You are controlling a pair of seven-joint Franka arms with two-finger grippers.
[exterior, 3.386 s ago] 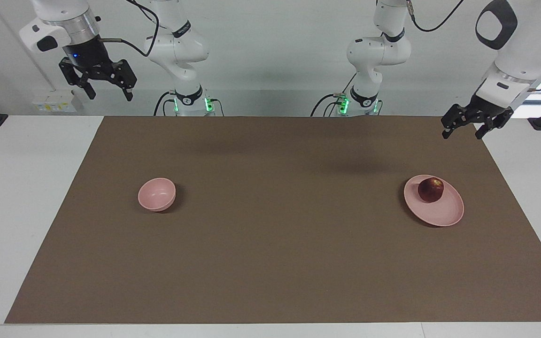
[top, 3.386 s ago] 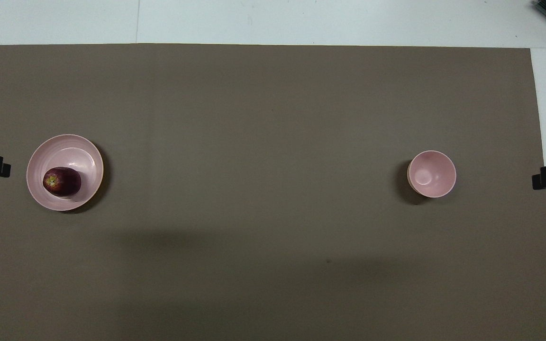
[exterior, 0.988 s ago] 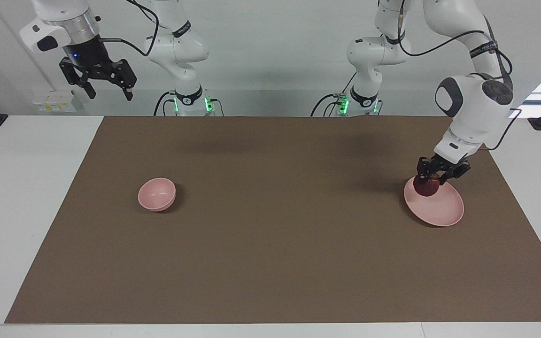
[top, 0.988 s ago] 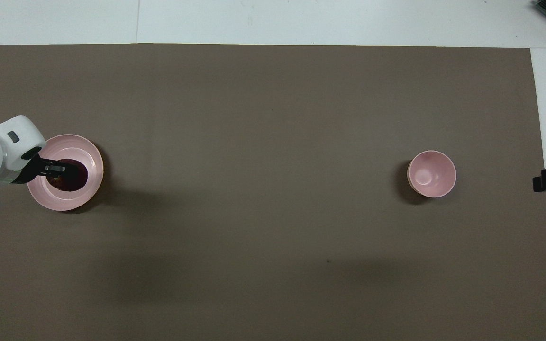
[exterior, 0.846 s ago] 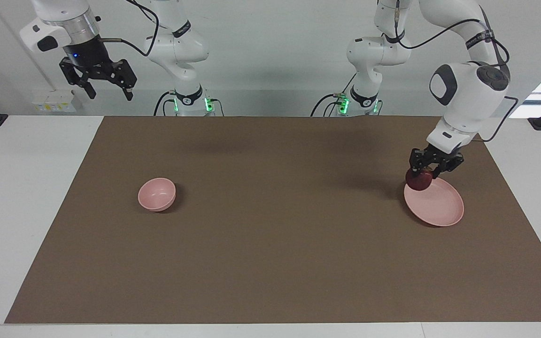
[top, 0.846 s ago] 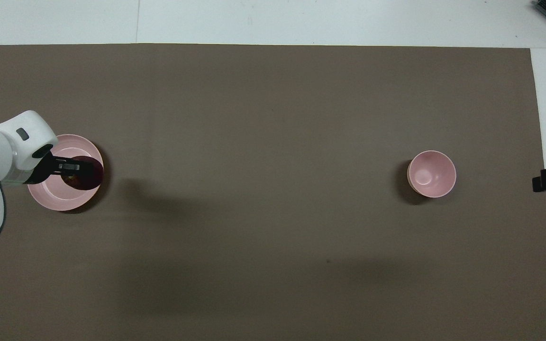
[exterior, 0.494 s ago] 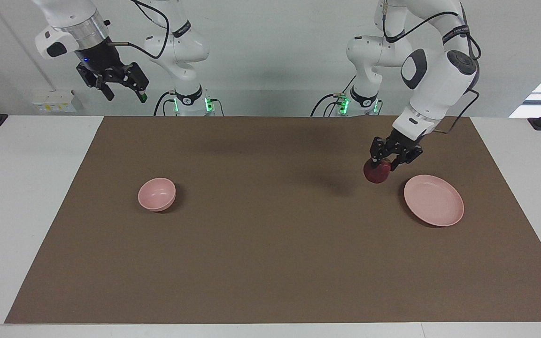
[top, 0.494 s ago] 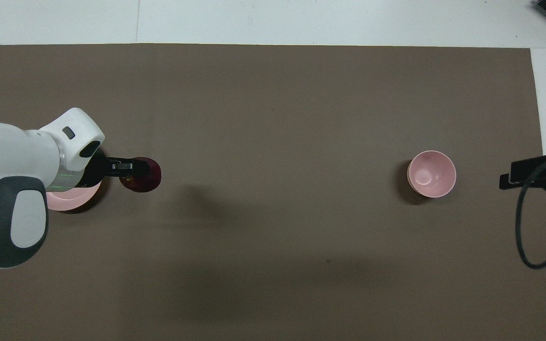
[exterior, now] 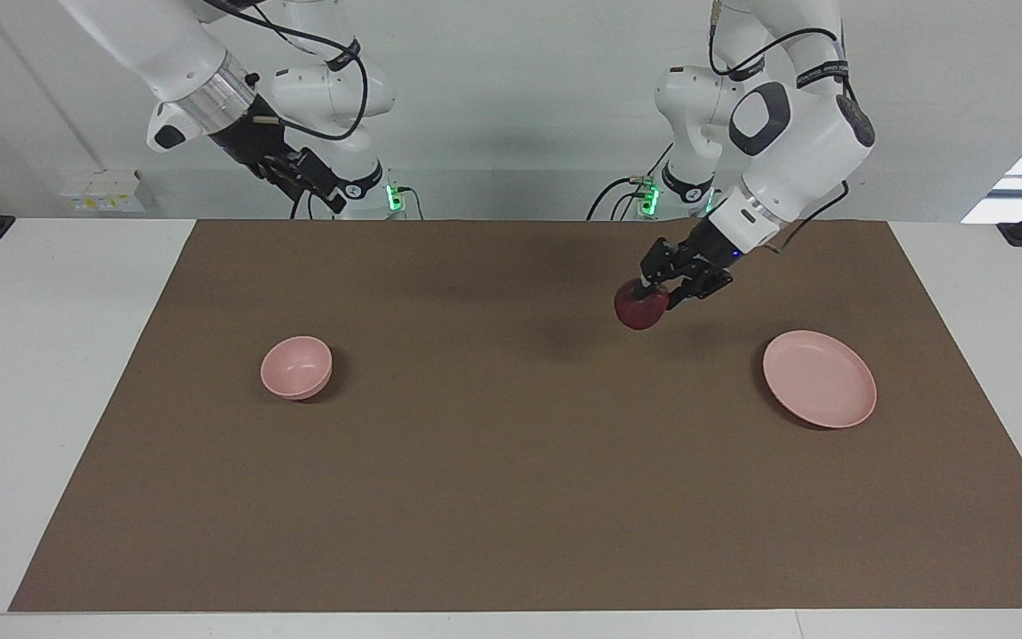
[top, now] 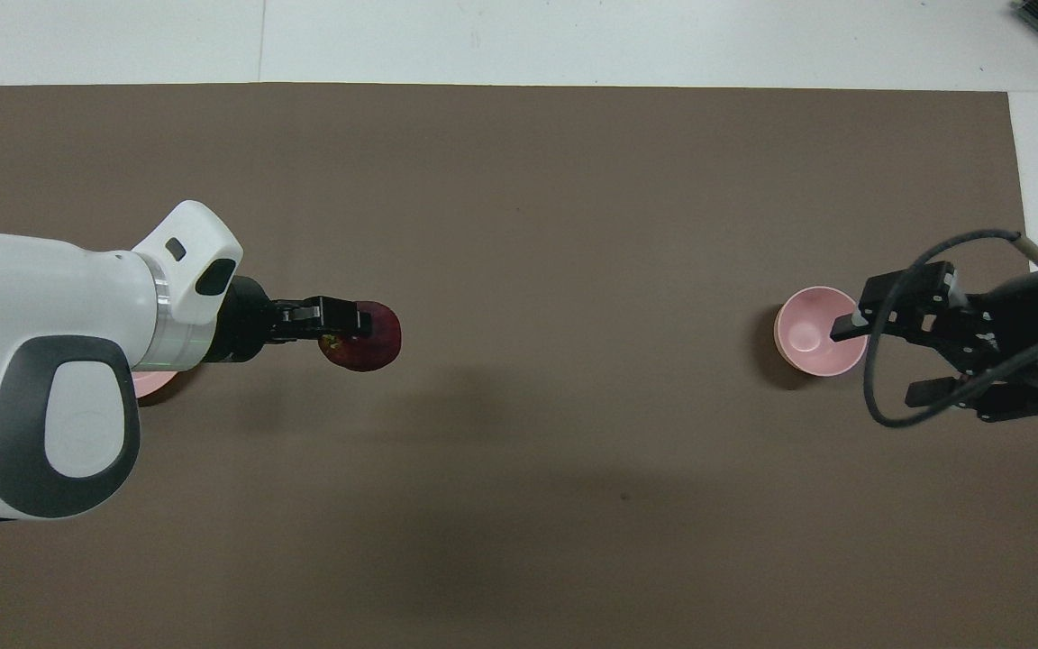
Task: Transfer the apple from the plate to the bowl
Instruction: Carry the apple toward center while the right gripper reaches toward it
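Left gripper clamped on the apple, up in the air over bare brown mat. Plate lies below it toward the left arm's end of the table, nothing on it. Bowl sits well apart from it toward the right arm's end. Right gripper, jaws spread with nothing between them, hangs high, overlapping the bowl's edge in the overhead view.

Left gripper clamps apple in air over mat, 10 o'clock of empty plate. Bowl at 9. Right gripper raised, 10 o'clock.
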